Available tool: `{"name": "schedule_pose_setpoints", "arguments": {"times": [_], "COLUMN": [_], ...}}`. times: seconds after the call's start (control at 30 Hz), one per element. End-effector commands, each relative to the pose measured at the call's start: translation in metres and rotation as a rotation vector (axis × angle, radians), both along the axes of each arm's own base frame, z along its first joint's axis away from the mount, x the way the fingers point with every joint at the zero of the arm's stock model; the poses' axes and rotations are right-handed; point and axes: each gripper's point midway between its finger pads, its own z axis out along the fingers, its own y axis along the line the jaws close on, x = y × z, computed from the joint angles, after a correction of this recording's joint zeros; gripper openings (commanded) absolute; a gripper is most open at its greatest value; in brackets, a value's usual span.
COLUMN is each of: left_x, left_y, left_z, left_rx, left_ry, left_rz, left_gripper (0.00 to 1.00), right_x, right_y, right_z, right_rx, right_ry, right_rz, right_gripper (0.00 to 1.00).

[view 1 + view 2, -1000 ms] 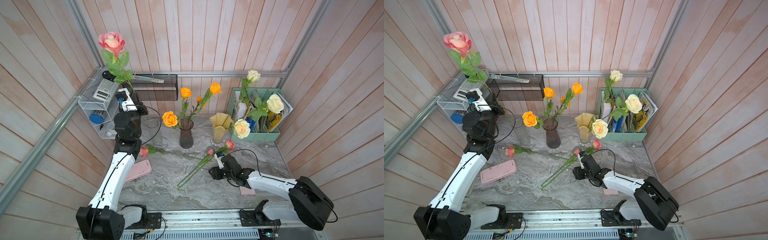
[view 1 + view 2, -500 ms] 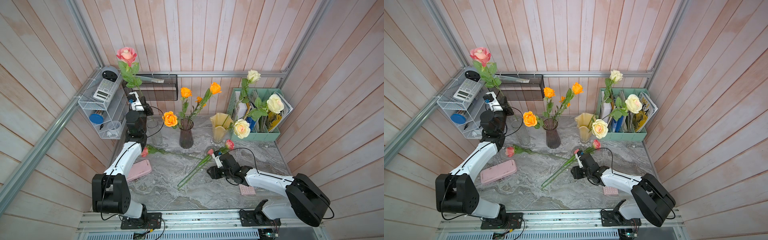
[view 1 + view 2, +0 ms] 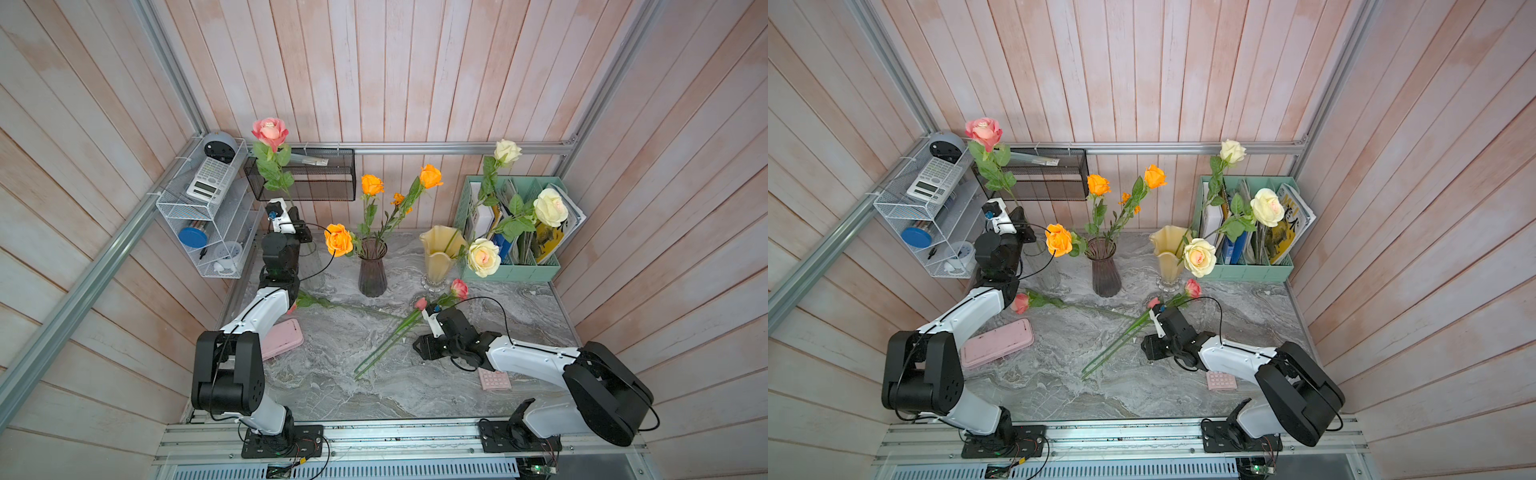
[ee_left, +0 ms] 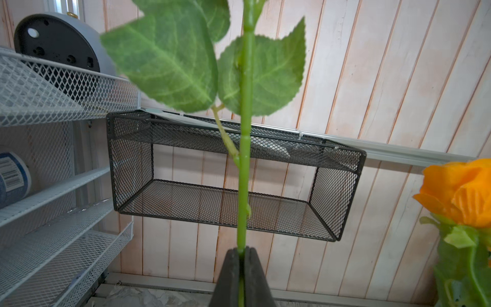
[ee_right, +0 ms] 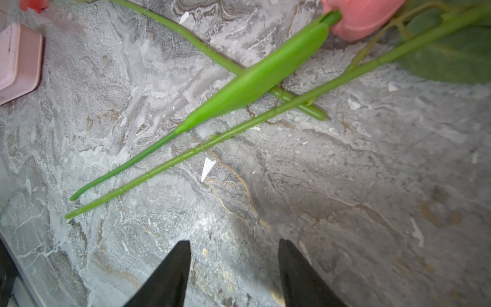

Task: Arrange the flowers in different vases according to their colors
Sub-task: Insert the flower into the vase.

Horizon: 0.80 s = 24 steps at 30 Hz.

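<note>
Stem of pink rose [image 3: 270,131] stands pinched in left tool [image 4: 241,251]; right tool [image 5: 235,242] gapes, seemingly just short of lying stems [image 5: 204,145].

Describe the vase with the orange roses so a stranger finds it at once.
On the marble table, look along the back edge by the wall. The purple vase stands between the clear vase and the yellow vase. It alone is dark and ribbed, holding orange roses.
</note>
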Motion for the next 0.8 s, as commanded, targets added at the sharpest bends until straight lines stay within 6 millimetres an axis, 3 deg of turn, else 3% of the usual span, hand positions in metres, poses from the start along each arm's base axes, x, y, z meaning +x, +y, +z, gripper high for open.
{"name": "schedule_pose_setpoints", "arguments": {"times": [0.0,0.23,0.27,0.33,0.4,0.6,0.77], "left_x": [0.000,-0.011,-0.014,-0.020,-0.022,-0.038,-0.070], "left_y": [0.001,0.001,0.002,0.001,-0.001,-0.005,-0.008], "left_z": [-0.006,-0.037,-0.041,-0.048,-0.057,-0.061,-0.043], "left_rx": [0.025,0.034,0.033,0.032,0.034,0.033,0.020], "left_ry": [-0.021,0.018,0.021,0.036,0.079,0.123,0.138], "left_rz": [0.001,0.003,0.005,0.000,-0.009,-0.022,-0.011], "left_gripper": [0.00,0.00,0.04,0.22,0.33,0.46,0.59], "right_x": [0.002,0.001,0.001,0.001,0.003,0.003,0.003], "right_y": [0.005,0.005,0.006,0.006,0.006,0.008,0.000], "right_z": [0.004,0.005,0.007,0.007,0.009,0.022,0.034], "right_rx": [0.020,0.024,0.027,0.024,0.022,0.054,0.057], "right_ry": [-0.011,-0.016,-0.018,-0.016,-0.016,-0.032,-0.062], "right_rz": [0.016,0.018,0.019,0.018,0.014,0.011,-0.016], "right_gripper": [0.59,0.59,0.59,0.59,0.59,0.59,0.59]}}
